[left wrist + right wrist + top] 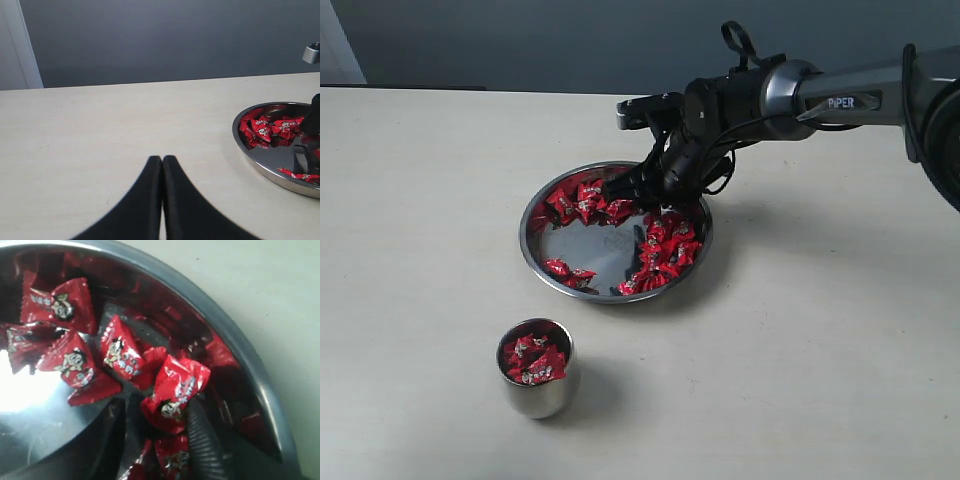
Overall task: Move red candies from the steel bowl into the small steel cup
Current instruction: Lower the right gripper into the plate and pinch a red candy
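The steel bowl (535, 255) sits mid-table with several red candies (585, 200) along its far and right sides. My right gripper (630, 190) reaches down into the bowl's far side. In the right wrist view its jaws (155, 407) stand apart around two red candies; one candy (175, 390) touches the ribbed finger (202, 445), and a gap shows on the other side. The small steel cup (537, 395) stands upright nearer the front, holding several red candies (533, 360). My left gripper (162, 159) is shut on nothing above bare table, left of the bowl (260, 167).
A pale tabletop (800, 350) stretches all round the bowl and cup. A grey wall (570, 40) runs behind the table's far edge. The right arm (840, 100) comes in from the right above the table.
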Controlling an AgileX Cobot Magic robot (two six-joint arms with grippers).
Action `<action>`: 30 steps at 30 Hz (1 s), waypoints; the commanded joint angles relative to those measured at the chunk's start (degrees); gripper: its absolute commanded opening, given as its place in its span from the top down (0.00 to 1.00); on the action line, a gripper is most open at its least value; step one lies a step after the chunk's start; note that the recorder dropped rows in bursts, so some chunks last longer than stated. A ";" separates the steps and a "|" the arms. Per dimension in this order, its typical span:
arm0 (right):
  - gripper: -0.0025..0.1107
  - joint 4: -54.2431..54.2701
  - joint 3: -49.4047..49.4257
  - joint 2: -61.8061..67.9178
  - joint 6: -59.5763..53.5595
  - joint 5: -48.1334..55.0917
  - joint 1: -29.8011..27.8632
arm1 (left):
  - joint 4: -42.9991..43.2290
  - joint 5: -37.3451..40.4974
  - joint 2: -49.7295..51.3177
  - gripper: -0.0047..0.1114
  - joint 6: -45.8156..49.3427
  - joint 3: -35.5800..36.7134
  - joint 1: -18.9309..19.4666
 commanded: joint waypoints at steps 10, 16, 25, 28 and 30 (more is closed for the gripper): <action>0.88 -0.65 -0.06 -0.07 -0.56 -1.30 -0.10 | 0.14 -0.33 -0.26 0.96 -0.13 0.14 0.24; 0.98 -0.65 -0.06 -0.07 -0.32 -1.30 -0.10 | 0.14 -0.33 -0.26 0.96 -0.13 0.14 0.24; 0.98 -0.65 -0.06 -4.07 -0.32 -1.28 -0.10 | 0.14 -0.33 -0.26 0.96 -0.13 0.14 0.24; 0.98 -0.65 -0.06 -6.63 -0.32 -0.83 -0.10 | 0.14 -0.33 -0.26 0.96 -0.13 0.14 0.24; 0.98 -0.16 -0.06 -8.81 -0.42 0.76 -0.10 | 0.14 -0.33 -0.26 0.96 -0.13 0.14 0.24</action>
